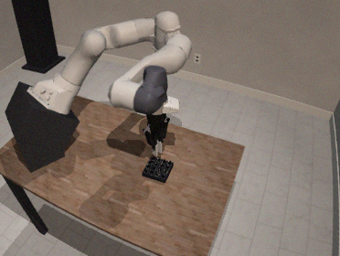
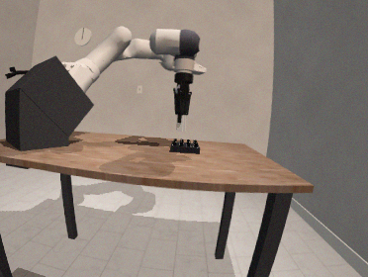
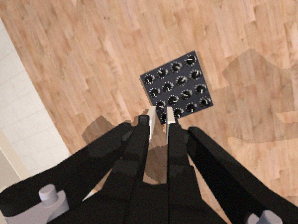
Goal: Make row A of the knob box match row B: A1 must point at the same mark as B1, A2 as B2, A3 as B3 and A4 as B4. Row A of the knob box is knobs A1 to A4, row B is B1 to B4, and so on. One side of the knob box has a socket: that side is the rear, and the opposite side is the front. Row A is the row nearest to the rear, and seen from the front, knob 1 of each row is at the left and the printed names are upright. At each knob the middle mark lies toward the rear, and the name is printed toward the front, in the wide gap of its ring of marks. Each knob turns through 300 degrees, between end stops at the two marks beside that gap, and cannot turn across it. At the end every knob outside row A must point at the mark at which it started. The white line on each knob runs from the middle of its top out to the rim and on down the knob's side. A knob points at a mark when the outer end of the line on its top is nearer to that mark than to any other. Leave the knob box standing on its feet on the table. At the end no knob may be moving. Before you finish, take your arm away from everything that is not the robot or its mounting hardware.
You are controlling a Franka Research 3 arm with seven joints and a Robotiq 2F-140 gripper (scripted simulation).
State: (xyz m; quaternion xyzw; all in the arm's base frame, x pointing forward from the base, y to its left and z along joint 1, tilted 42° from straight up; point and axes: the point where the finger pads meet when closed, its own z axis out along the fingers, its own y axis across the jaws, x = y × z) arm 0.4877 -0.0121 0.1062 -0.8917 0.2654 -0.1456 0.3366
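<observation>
Knob box [image 1: 157, 169] [image 2: 185, 147] [image 3: 177, 87] is overhung by the claw [image 1: 157, 148] [image 2: 181, 127] [image 3: 160, 114], fingertips slightly apart, nothing gripped; neighbouring knobs could be knocked by an off-centre descent.

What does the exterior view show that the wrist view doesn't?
Only the exterior view: a round clock on the wall, and the table's legs.
Only the wrist view: the round knob tops face-on, in four rows of four, some partly hidden by the tool.
Both: the knob box on the wooden table, and the tool.
</observation>
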